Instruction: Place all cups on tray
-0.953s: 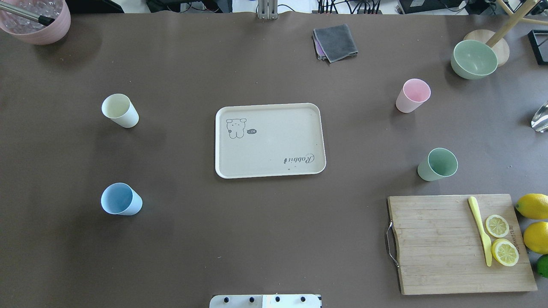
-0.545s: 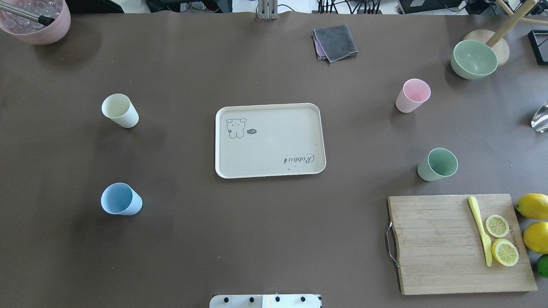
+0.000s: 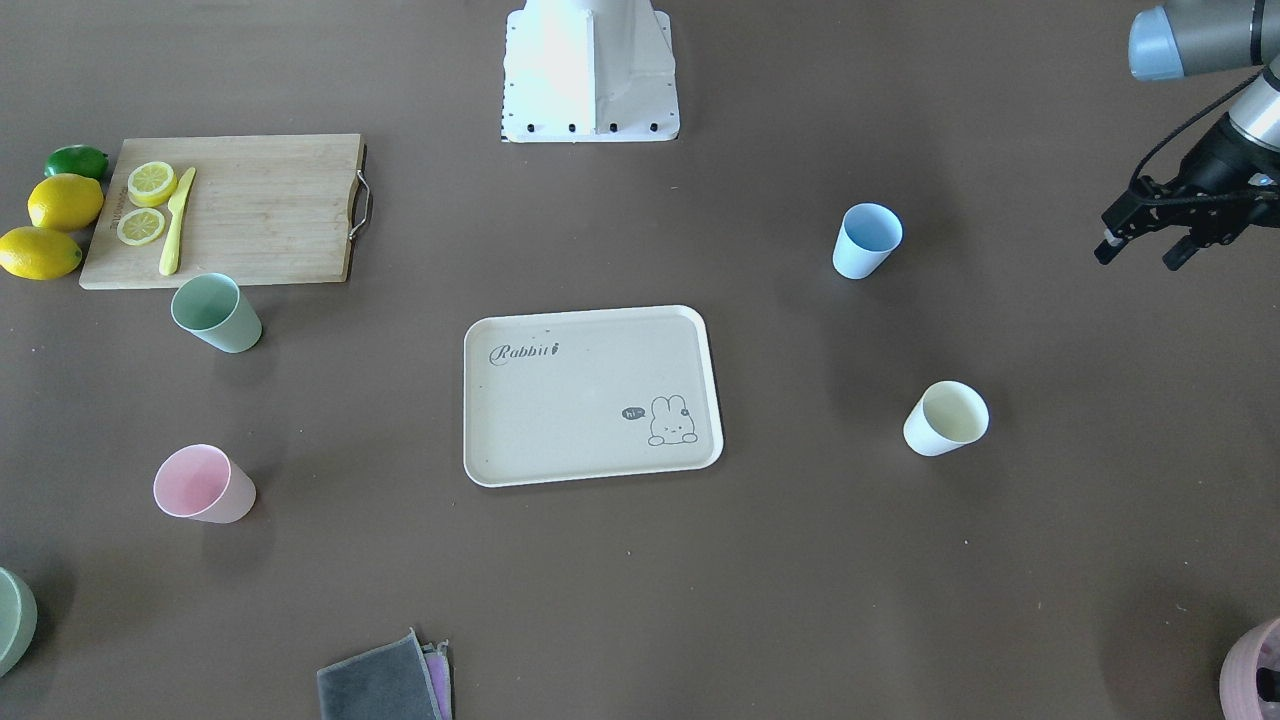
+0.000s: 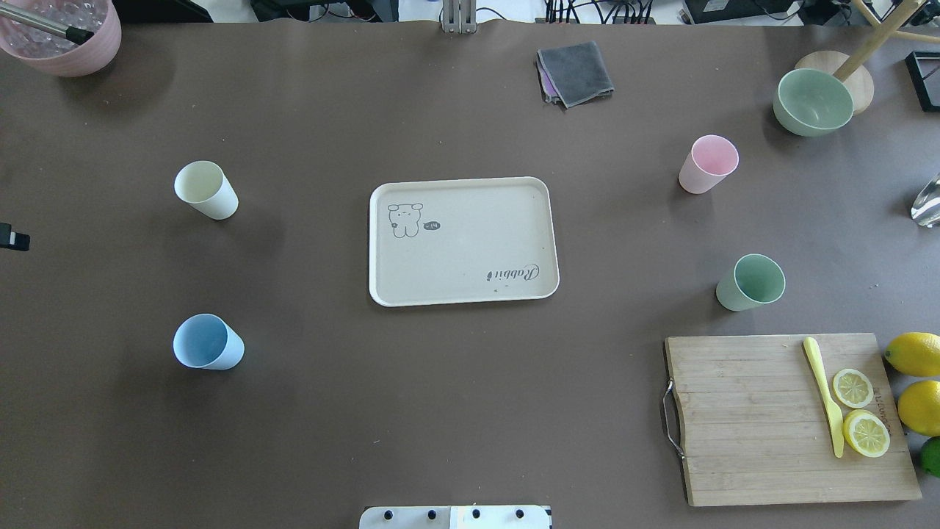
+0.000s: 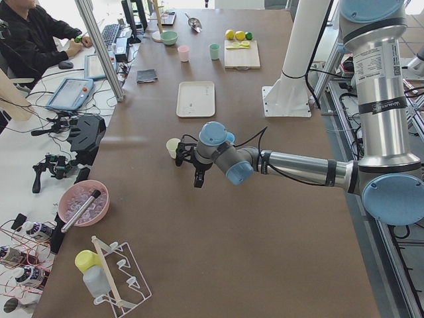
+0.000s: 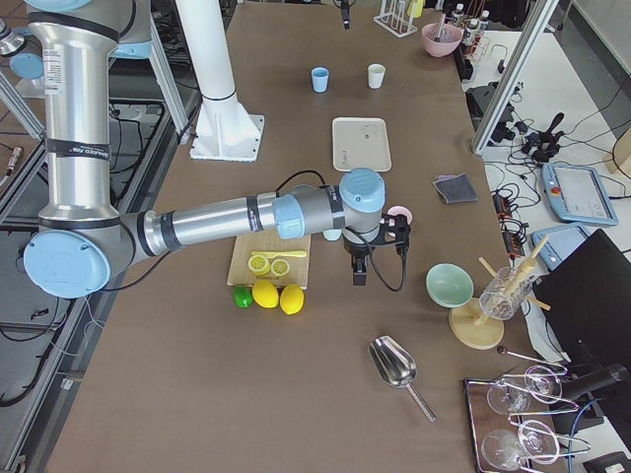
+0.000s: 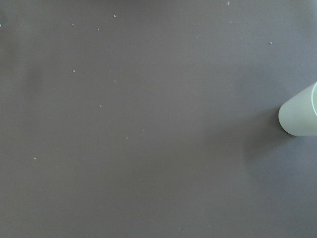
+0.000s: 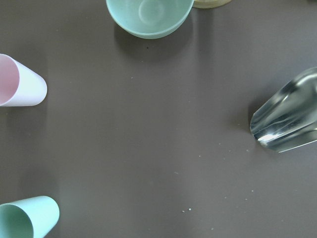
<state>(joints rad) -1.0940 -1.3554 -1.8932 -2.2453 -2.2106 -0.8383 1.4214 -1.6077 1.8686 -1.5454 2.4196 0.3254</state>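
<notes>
The tray (image 4: 470,220) lies bare at mid-table. The cream cup (image 4: 205,189) and blue cup (image 4: 207,342) stand on its left, the pink cup (image 4: 707,164) and mint cup (image 4: 750,283) on its right, all upright on the table. My left gripper (image 3: 1137,255) hovers open and empty beyond the cream (image 3: 945,418) and blue (image 3: 866,240) cups, near the table's left edge. A pale cup (image 7: 299,116) shows at its wrist view's right edge. My right gripper (image 6: 360,276) shows only in the right side view, near the pink cup; it is open and empty.
A bamboo cutting board (image 4: 742,419) with lemon slices and a yellow knife lies front right, with lemons (image 4: 914,353) beside it. A mint bowl (image 4: 813,101), a metal scoop (image 8: 287,119), a grey cloth (image 4: 575,72) and a pink bowl (image 4: 62,33) stand around the edges.
A fingertip of my left gripper has come into the overhead view at its left edge. The cups and tray have not moved.
</notes>
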